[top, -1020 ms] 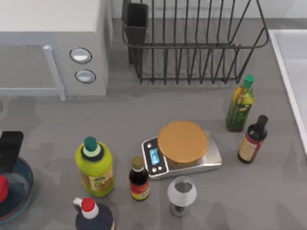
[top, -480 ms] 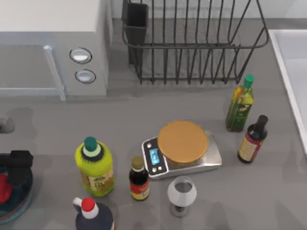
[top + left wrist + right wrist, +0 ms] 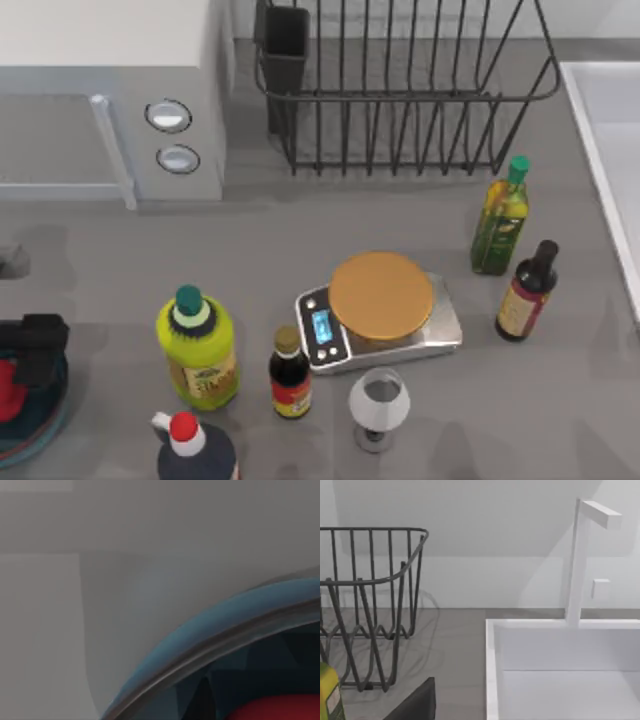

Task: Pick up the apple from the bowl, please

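At the top view's far left edge, the left gripper (image 3: 35, 345) is down over the bowl (image 3: 40, 425), the apple (image 3: 8, 390) lies just beside its dark body, inside the bowl, and I cannot tell its finger opening.

1. Grey table (image 3: 260, 250).
2. Far left: microwave (image 3: 110, 95); far centre: wire rack (image 3: 400, 90).
3. Centre: scale (image 3: 380, 310).
4. Near left edge: bowl (image 3: 40, 425).
5. Right: two bottles (image 3: 500, 215).

Matt grey table (image 3: 250, 250); glossy teal bowl (image 3: 210, 625); black wire rack (image 3: 400, 90); brushed-metal scale (image 3: 440, 335).
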